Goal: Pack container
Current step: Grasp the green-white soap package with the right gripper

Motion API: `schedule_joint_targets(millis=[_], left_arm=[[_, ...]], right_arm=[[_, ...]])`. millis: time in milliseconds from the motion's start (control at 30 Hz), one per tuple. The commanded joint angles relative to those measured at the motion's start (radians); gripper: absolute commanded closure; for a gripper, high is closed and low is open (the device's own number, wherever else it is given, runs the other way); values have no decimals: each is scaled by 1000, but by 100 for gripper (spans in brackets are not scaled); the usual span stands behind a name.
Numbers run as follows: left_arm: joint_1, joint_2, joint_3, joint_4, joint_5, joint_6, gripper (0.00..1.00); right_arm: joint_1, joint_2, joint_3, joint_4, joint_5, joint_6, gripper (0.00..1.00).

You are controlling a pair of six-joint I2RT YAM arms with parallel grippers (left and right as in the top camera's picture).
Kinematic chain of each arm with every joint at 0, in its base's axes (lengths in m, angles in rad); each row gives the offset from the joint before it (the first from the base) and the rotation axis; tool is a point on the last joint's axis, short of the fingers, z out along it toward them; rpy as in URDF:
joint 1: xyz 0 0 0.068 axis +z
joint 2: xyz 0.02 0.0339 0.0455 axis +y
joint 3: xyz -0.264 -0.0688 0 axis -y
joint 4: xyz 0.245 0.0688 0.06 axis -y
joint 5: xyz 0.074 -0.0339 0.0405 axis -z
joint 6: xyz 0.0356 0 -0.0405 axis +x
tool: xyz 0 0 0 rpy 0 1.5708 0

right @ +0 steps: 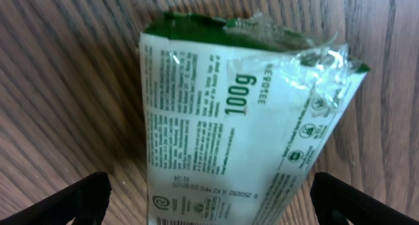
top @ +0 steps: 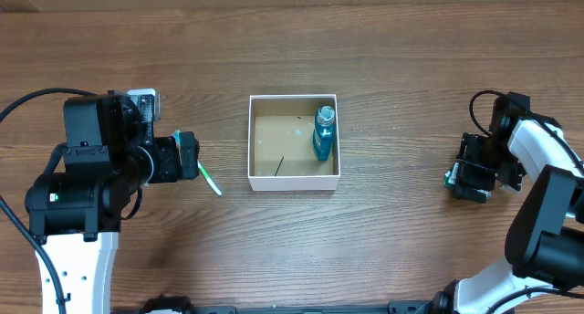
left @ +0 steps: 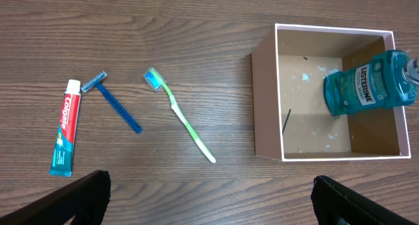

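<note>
The container [top: 294,182] is a square white-walled box with a brown inside at the table's middle. A blue-green Listerine mouthwash bottle [top: 325,131] lies in its right part. In the left wrist view the box [left: 334,30] and the bottle [left: 366,87] are at the right. A green toothbrush [left: 182,115], a blue razor [left: 114,102] and a toothpaste tube [left: 65,127] lie on the wood to the left. My left gripper [left: 209,205] is open and empty above the table, left of the box [top: 187,156]. My right gripper [top: 470,175] is open, its fingers on either side of a white and green packet [right: 236,120].
The toothbrush's head and lower handle show overhead beside the left arm; the razor and toothpaste are hidden under that arm there. The packet is mostly hidden under the right gripper overhead. Bare wooden tabletop surrounds the box.
</note>
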Motion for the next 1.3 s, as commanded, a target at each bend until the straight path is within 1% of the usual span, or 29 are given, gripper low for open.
schedule_joint_targets(millis=[0, 200, 233, 300, 367, 433, 467, 533, 567, 667, 733, 767, 800, 833, 900, 933, 1067, 1133, 1167, 1233, 1267], left_arm=[[5, -3, 21, 4, 8, -20, 0], [5, -3, 21, 4, 8, -20, 0], [5, -3, 21, 4, 8, -21, 0], [5, -3, 21, 3, 8, -21, 0], [5, -3, 21, 3, 8, -20, 0], [5, -3, 21, 3, 9, -21, 0], [5, -3, 21, 3, 9, -21, 0], [5, -3, 21, 3, 9, -21, 0], [5, -3, 21, 3, 9, -21, 0], [5, -3, 21, 3, 9, -21, 0], [5, -3, 21, 3, 9, -21, 0], [5, -3, 21, 3, 9, -21, 0], [5, -3, 21, 3, 9, -21, 0], [5, -3, 21, 3, 9, -21, 0], [5, -3, 21, 3, 9, -21, 0], [5, -3, 21, 4, 9, -21, 0], [5, -3, 21, 4, 9, -21, 0], [5, -3, 21, 4, 8, -20, 0], [5, -3, 21, 4, 9, -21, 0], [5, -3, 21, 4, 8, -21, 0], [5, -3, 21, 4, 8, -20, 0]], right_arm=[[-4, 2, -1, -13, 43, 9, 0], [-4, 5, -1, -56, 58, 8, 1], [-3, 5, -1, -66, 58, 8, 4], [-3, 6, -1, -78, 58, 8, 14], [-3, 6, -1, -89, 58, 7, 18], [-3, 6, -2, -98, 58, 7, 28], [-3, 6, -2, -102, 58, 7, 30], [-3, 6, -3, -106, 58, 7, 33], [-3, 6, -3, -107, 58, 7, 37], [-3, 6, -3, -111, 59, 5, 37], [-3, 6, -3, -111, 62, -1, 39], [-3, 6, -3, -110, 61, -16, 42], [-3, 6, -3, -106, 61, -30, 46], [-3, 6, -3, -106, 61, -54, 55], [-3, 6, -3, -106, 61, -74, 67], [-3, 5, -3, -107, 61, -80, 69], [-3, 5, -3, -111, 61, -81, 75], [-3, 5, -3, -106, 60, -106, 80], [-3, 5, -2, -108, 61, -111, 80], [-3, 5, 7, -105, 61, -161, 82], [-3, 5, 23, -103, 61, -209, 84]])
